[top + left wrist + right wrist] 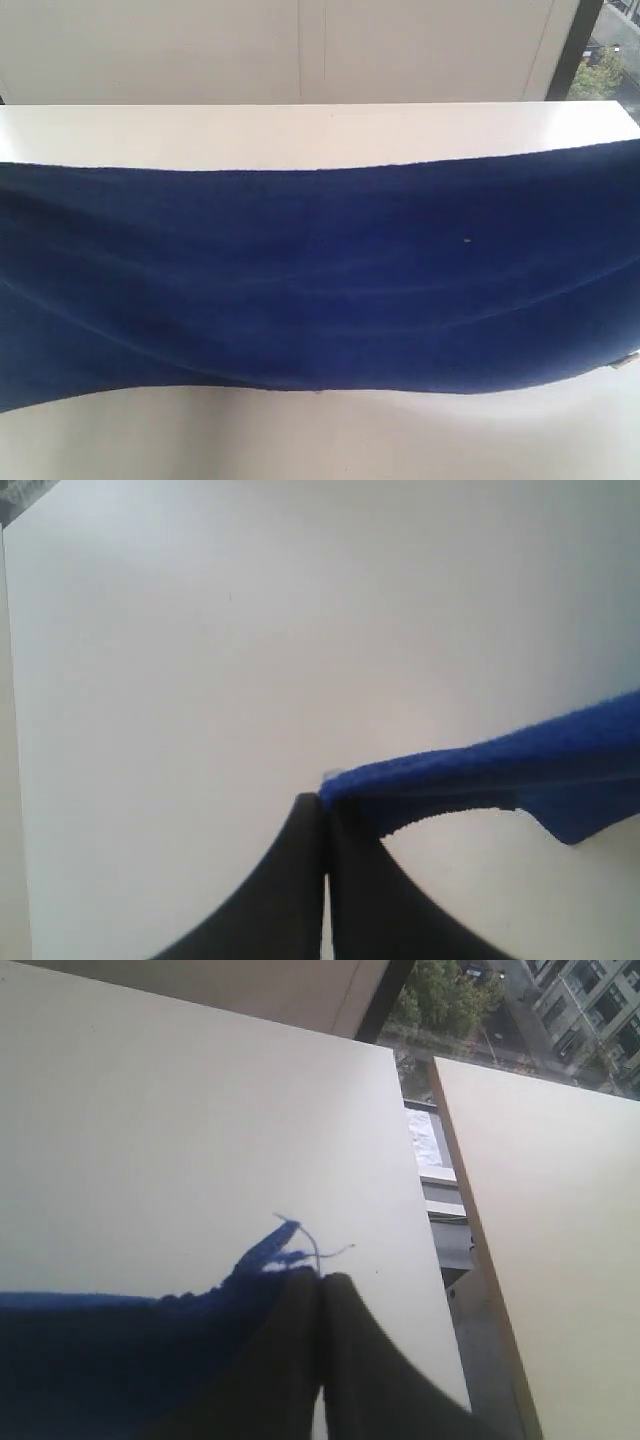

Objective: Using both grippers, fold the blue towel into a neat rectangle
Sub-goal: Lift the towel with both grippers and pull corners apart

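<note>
The blue towel (320, 270) hangs stretched across the whole exterior view, lifted above the white table (300, 130), sagging in the middle; neither arm shows there. In the left wrist view my left gripper (324, 802) is shut on a corner of the blue towel (500, 770), whose edge runs away from the jaws. In the right wrist view my right gripper (321, 1280) is shut on another corner of the blue towel (110, 1350), with loose threads (310, 1245) sticking out past the closed black fingers.
The white table's side edge (430, 1260) lies close to my right gripper, with a gap and a second white surface (560, 1240) beyond. A wall of pale panels (300, 50) stands behind the table. A small pale tag (625, 362) shows at the towel's lower right.
</note>
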You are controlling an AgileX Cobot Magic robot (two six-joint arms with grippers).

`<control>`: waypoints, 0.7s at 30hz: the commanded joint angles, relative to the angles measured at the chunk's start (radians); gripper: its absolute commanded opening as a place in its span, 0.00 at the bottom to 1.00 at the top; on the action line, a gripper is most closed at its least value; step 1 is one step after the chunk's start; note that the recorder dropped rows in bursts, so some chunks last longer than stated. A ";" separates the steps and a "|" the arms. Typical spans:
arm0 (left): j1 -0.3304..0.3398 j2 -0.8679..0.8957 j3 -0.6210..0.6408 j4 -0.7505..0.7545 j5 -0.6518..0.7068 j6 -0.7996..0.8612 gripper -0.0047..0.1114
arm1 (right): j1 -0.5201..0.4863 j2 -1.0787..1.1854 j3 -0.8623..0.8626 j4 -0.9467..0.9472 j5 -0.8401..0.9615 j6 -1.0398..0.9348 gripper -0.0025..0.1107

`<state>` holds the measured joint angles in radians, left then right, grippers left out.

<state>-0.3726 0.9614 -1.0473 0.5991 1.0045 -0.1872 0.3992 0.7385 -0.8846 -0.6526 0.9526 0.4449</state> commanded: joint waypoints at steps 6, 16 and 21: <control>0.001 -0.088 0.003 0.008 0.005 -0.041 0.04 | -0.002 -0.102 0.001 -0.021 0.035 0.011 0.02; 0.001 -0.349 0.003 -0.132 0.142 0.054 0.04 | -0.002 -0.319 0.001 0.185 0.181 -0.106 0.02; 0.001 -0.427 0.003 -0.192 0.167 0.060 0.04 | -0.002 -0.373 0.001 0.197 0.230 -0.108 0.02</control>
<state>-0.3726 0.5683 -1.0473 0.4341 1.1272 -0.1332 0.3992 0.3892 -0.8846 -0.4549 1.1663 0.3504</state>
